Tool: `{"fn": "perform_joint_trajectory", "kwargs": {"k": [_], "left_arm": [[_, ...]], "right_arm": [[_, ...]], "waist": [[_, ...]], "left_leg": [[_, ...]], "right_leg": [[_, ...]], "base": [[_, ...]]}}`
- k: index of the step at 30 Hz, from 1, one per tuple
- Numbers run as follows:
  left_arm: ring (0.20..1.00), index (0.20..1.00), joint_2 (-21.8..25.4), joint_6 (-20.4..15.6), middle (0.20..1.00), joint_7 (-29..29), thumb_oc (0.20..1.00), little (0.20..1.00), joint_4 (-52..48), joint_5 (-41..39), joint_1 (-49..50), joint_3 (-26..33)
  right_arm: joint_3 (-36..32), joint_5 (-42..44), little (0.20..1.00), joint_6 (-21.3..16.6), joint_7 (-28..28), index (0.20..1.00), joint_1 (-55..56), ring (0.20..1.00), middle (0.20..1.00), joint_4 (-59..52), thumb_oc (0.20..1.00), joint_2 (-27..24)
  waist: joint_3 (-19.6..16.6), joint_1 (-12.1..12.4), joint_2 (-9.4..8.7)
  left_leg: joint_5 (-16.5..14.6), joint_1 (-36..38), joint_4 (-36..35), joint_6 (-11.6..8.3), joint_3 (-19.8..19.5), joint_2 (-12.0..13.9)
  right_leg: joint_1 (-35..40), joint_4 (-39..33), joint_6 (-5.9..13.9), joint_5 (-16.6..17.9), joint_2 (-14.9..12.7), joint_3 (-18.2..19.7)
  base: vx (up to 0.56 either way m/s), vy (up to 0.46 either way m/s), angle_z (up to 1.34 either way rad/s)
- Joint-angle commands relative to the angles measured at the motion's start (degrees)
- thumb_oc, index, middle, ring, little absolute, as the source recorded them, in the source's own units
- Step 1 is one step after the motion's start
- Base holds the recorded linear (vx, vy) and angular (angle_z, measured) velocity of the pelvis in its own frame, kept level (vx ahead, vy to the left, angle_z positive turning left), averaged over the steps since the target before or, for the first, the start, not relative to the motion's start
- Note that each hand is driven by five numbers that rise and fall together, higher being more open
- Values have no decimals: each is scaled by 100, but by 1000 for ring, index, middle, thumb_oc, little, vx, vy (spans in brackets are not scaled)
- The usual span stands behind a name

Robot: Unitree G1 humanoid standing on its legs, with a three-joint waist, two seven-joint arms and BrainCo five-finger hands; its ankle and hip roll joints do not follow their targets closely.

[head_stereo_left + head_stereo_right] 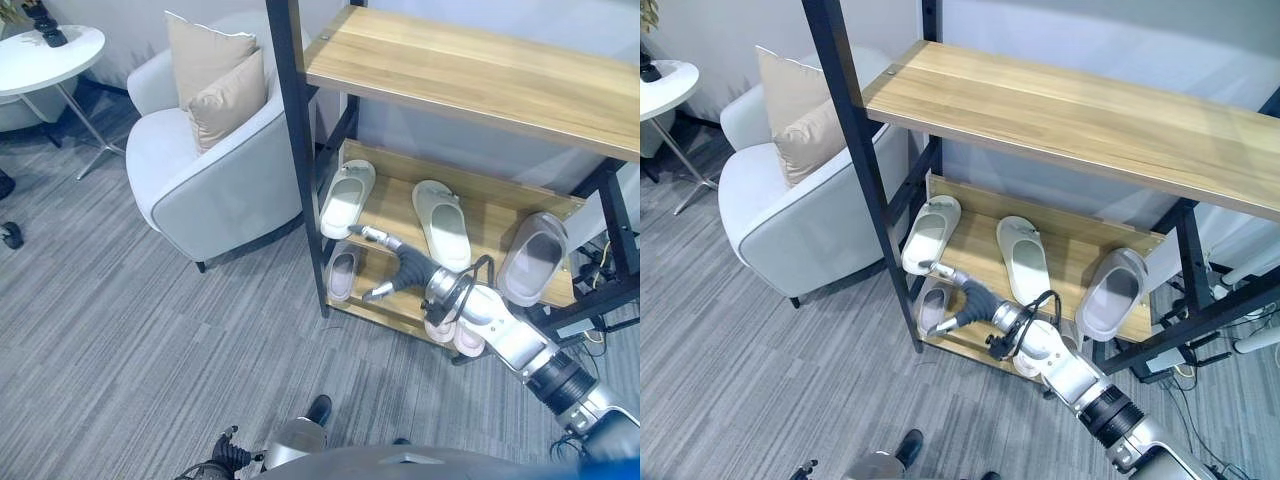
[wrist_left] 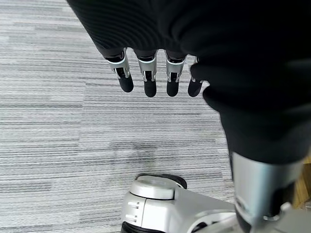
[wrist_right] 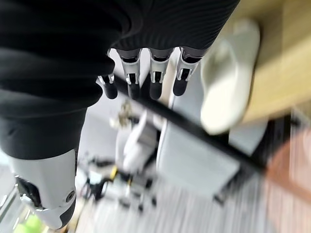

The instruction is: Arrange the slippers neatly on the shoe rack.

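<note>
Grey striped carpet (image 1: pixel 120 330) covered the floor of the room. Nearest, low at the robot's side, the left robot hand (image 2: pixel 146 73) hung over the carpet with straight, loose fingers and held nothing.

Farther on stood the rack (image 1: pixel 300 170), with black posts and wood shelves. The right robot hand (image 1: pixel 395 265) reached into it over the front of the low shelf (image 1: pixel 395 215). Its fingers (image 1: pixel 372 235) were spread wide and its thumb stuck out toward the front edge. It held nothing.

Under the shelf, just beside that hand, a grey slipper (image 1: pixel 342 272) sat on the bottom board by the left post. A pink pair (image 1: pixel 455 338) lay below the right arm and was mostly hidden by it.

On the low shelf lay three pale slippers. The left one (image 1: pixel 347 198) was by the post, close to the spread fingers, and its tip hung a little over the front edge. The middle one (image 1: pixel 442 222) lay flat, just past the hand. The right one (image 1: pixel 533 258) lay flat at the far right end.

Higher up was the top shelf (image 1: pixel 470 70). To the left of the rack stood a white armchair (image 1: pixel 200 170) with two tan pillows (image 1: pixel 215 85). Farthest away, in the corner, was a round white tabletop (image 1: pixel 50 60).
</note>
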Motion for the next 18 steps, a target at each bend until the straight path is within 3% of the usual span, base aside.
{"fn": "perform_joint_trajectory", "kwargs": {"k": [1, 4, 11, 18], "left_arm": [[1000, 1000, -150, -97, 1000, -19, 1000, 1000, 520, -182, -278, -152], [1000, 1000, -187, -107, 1000, 33, 1000, 1000, 533, -235, -197, -115], [1000, 1000, -167, -117, 1000, 90, 1000, 1000, 578, -59, -108, -200], [1000, 1000, -162, -129, 1000, 120, 1000, 1000, 632, -178, -87, -263]], "right_arm": [[-173, -34, 1000, -285, -510, 1000, -178, 1000, 1000, -135, 1000, 51], [-765, -865, 1000, -202, -1314, 1000, -300, 1000, 1000, 463, 1000, 139], [-1280, -2354, 1000, 167, -2501, 1000, -689, 1000, 1000, 1535, 1000, -656], [-1541, -2182, 1000, 382, -2996, 1000, -873, 1000, 1000, 2447, 1000, -653]], "waist": [[24, 129, 73], [30, 177, 45], [108, 301, -14], [226, 335, -61]], "left_leg": [[-474, 193, 26, -9, -45, 135], [-463, 149, 26, 8, -93, 98], [-424, -16, 26, 4, -194, 38], [-435, -75, 51, 43, -82, 54]], "right_leg": [[287, 83, 473, -100, -247, -187], [271, 94, 476, -90, -257, -219], [197, 89, 512, -59, -276, -343], [58, 72, 530, -11, -260, -187]], "base": [[0, 0, 0], [27, 27, 3], [32, 9, 7], [34, 3, -3]]}}
